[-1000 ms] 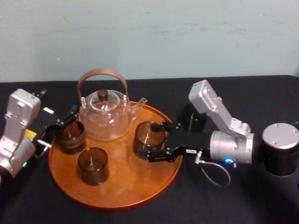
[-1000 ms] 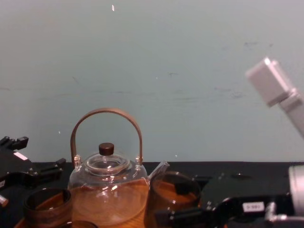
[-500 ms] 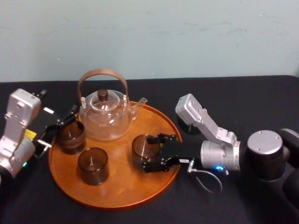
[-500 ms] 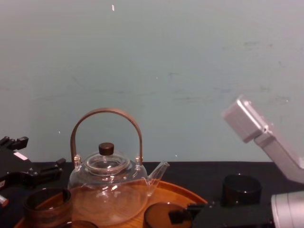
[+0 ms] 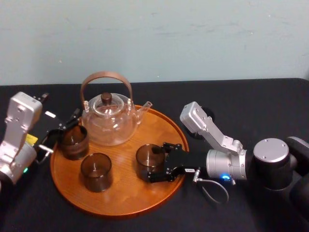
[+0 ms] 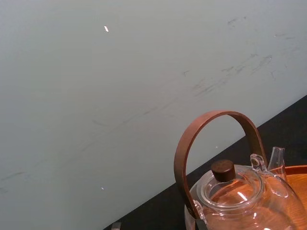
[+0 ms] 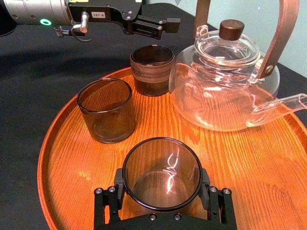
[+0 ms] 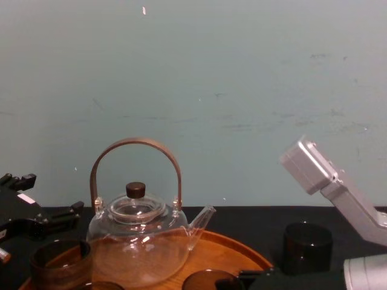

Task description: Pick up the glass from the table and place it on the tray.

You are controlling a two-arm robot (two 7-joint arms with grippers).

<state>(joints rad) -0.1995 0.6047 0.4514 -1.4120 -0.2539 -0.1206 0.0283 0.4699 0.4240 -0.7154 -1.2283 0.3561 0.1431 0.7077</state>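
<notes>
A smoky brown glass (image 5: 148, 162) stands low on the round orange-brown wooden tray (image 5: 120, 209), at its right front part. My right gripper (image 5: 157, 164) is shut on it, one finger on each side. The right wrist view looks down into the glass (image 7: 162, 173) between the black fingers (image 7: 104, 202), with tray wood (image 7: 288, 167) all around it. My left gripper (image 5: 62, 129) rests open at the tray's left rim, just behind another glass. From the chest view, only the top rim of the held glass (image 8: 211, 280) peeks up.
Two more brown glasses (image 5: 73, 141) (image 5: 95, 171) and a glass teapot (image 5: 107, 118) with a wooden handle share the tray. A black cylinder (image 8: 307, 246) sits on the black table right of the tray, behind my right arm.
My right gripper has brought the glass almost straight down, from above the tray to its surface. The left arm has stayed still.
</notes>
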